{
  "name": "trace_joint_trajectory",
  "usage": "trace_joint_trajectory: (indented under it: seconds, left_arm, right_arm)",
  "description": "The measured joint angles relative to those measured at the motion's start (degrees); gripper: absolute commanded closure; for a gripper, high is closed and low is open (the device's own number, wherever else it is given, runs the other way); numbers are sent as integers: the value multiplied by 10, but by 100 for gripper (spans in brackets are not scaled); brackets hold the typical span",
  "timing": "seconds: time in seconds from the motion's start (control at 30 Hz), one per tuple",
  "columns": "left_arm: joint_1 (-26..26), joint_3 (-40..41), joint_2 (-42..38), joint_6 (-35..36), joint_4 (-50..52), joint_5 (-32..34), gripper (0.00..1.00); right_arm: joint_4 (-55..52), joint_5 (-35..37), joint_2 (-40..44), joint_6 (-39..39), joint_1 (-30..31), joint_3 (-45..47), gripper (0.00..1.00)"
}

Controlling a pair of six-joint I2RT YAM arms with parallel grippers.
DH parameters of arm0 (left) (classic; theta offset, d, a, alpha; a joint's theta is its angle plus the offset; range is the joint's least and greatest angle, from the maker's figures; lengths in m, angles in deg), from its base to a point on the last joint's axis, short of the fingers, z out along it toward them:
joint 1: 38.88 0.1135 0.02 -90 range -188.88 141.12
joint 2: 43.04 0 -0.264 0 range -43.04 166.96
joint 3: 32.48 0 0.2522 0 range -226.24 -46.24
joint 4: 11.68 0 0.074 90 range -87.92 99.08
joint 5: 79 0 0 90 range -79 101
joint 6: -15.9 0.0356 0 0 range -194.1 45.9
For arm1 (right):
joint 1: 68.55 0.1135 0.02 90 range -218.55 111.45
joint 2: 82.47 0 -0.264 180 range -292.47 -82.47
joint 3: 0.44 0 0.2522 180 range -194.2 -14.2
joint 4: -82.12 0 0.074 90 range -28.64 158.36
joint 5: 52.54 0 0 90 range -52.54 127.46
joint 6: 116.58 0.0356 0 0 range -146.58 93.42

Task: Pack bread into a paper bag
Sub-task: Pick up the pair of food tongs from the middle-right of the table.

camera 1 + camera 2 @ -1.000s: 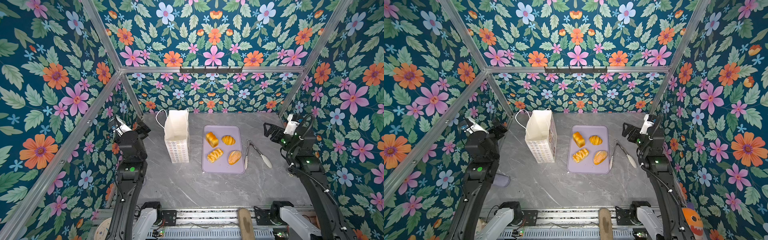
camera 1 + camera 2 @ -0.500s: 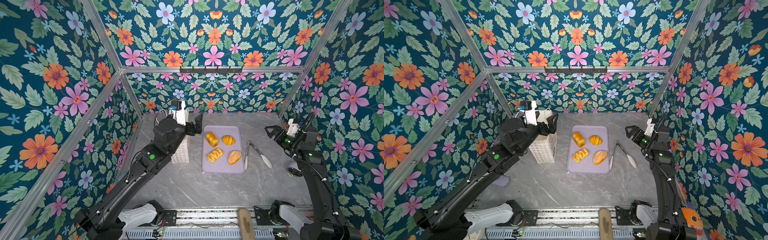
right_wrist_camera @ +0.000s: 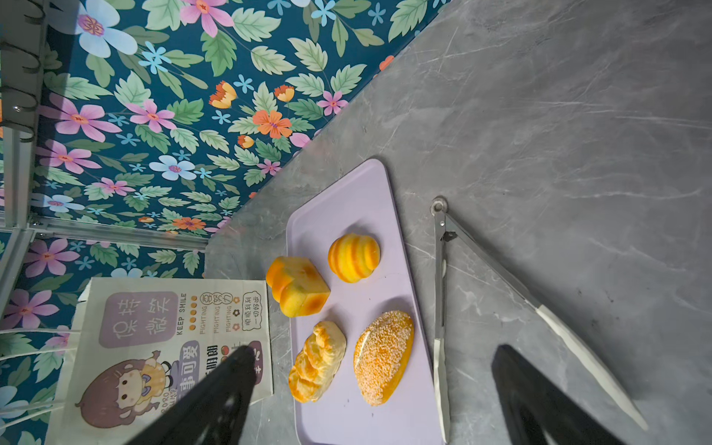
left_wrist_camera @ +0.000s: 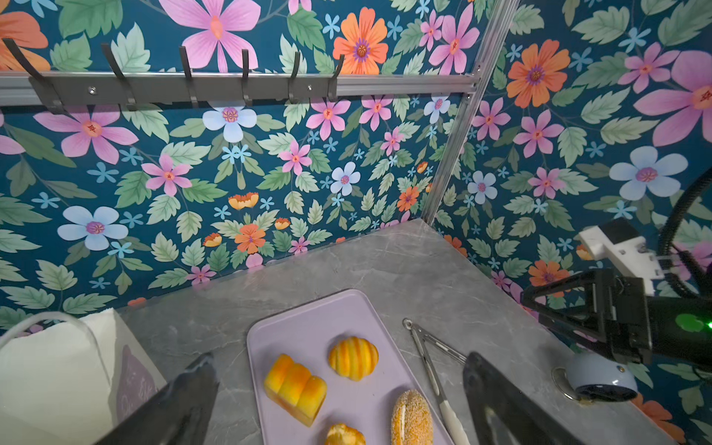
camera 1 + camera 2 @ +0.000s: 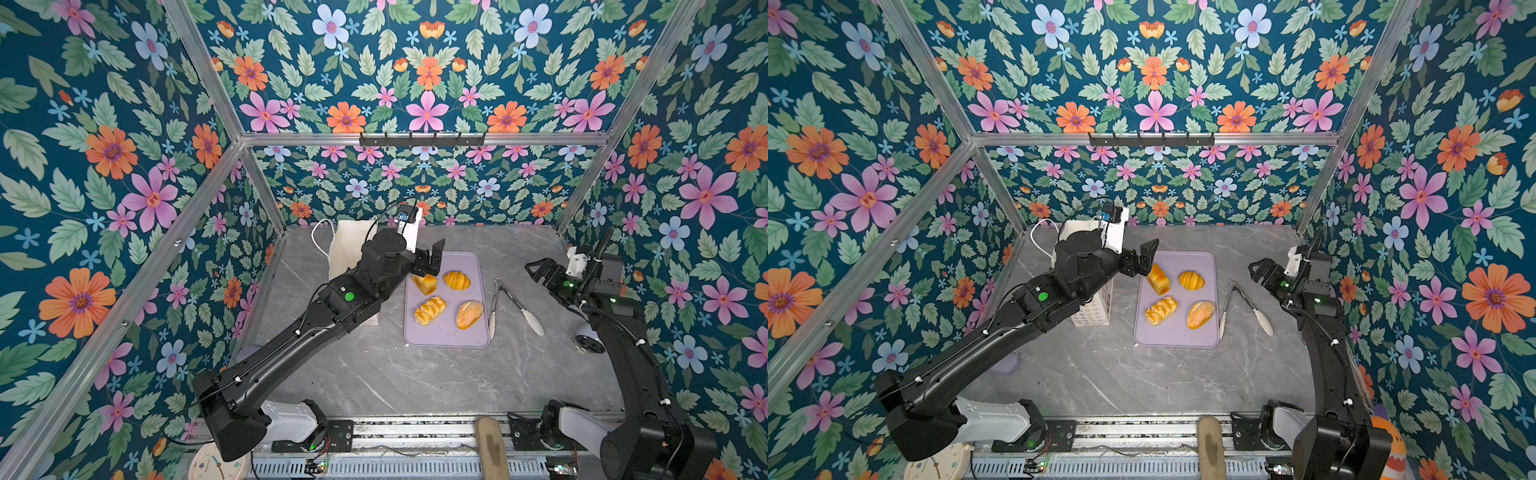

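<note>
On the grey marble table (image 5: 415, 382), a lilac rectangular tray (image 5: 446, 336) holds four golden-orange bread pieces (image 5: 469, 314); the tall white paper bag (image 5: 347, 245) stands near the far left corner. The left gripper (image 5: 431, 261) and the right gripper (image 5: 534, 270) both hang empty, jaws apart, between floral-papered walls (image 5: 415, 83)

paper bag (image 3: 135, 319), purple panel: 保持微笑
paper bag, beside the purple panel: KEEP SMILE; FIGHTING, printed three times
paper bag, remaining small print: partly hidden, not legible
</note>
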Motion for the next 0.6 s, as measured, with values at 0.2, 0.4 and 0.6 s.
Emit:
trace_joint_trajectory:
  seconds: [0.2,0.4,0.6]
  left_arm:
    - [29,-5,-19,0,27,30,0]
    - [53,-27,24,-10,69,-50,3]
    - [71,-78,69,-32,154,-62,14]
  right_arm:
    - [0,-8,-8,-5,13,5,6]
    - [-10,18,-43,-20,43,-5,10]
    - [-29,37,-92,-35,100,-13,18]
